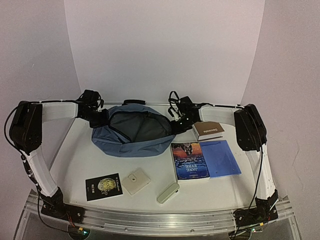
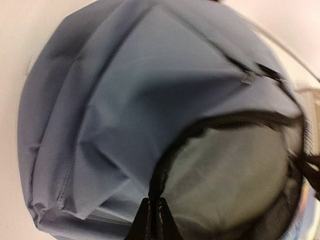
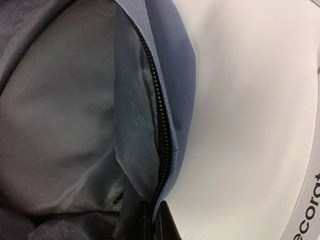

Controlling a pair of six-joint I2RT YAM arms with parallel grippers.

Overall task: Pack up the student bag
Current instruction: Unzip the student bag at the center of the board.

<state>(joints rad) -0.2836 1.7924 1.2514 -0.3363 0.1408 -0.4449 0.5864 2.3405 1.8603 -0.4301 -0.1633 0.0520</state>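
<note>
Squarely between end effectors [image 1: 101, 118] [image 1: 176, 123]: student bag [image 1: 131, 142]

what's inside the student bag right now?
Through the open mouth of the student bag only bare grey lining shows, no items. The bottom and the corners under the blue fabric are covered.

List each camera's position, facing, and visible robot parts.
Top external: high behind left arm and right arm, both showing, looking down on the student bag.
Left wrist: on left arm, facing the bag's blue shell; left jaws shut on its zipper rim.
Right wrist: on right arm, facing grey lining; right jaws shut on the rim.
Shared: both wrist views show the zipper.
</note>
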